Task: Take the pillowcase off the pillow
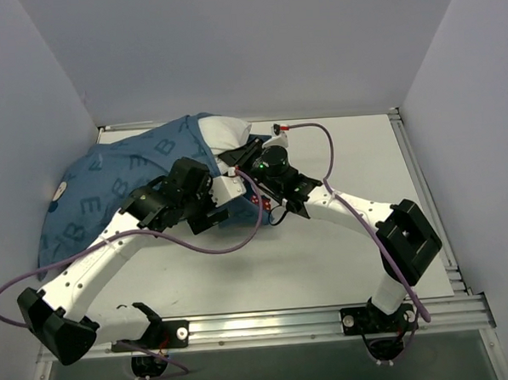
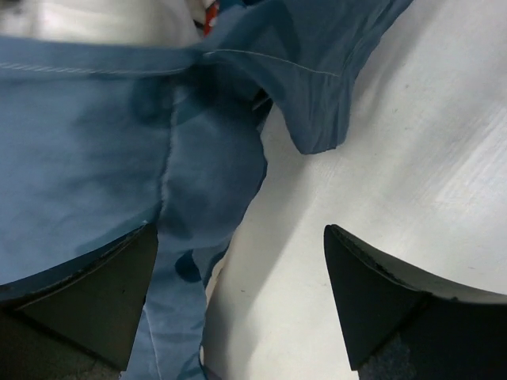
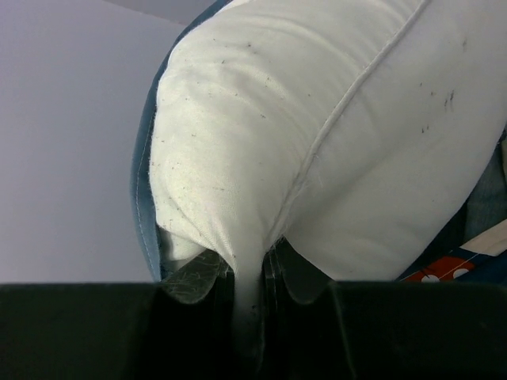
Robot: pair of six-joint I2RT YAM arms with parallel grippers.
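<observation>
The blue printed pillowcase [image 1: 125, 175] lies bunched at the back left, with the white pillow [image 1: 227, 132] sticking out of its right end. My right gripper [image 1: 250, 152] is shut on a fold of the pillow [image 3: 317, 119]; the white cloth is pinched between its jaws [image 3: 252, 277]. The pillowcase rim [image 3: 142, 198] shows behind the pillow. My left gripper [image 1: 233, 204] is open just over the pillowcase's near right edge. In the left wrist view its fingers stand wide apart [image 2: 238, 301], with blue pillowcase cloth [image 2: 95, 158] by the left finger and nothing gripped.
The white table [image 2: 412, 158] stretches to the right of the cloth. Grey walls [image 1: 229, 46] close the back and both sides. A metal rail [image 1: 270, 325] runs along the near edge. Purple cables [image 1: 329, 152] loop off both arms.
</observation>
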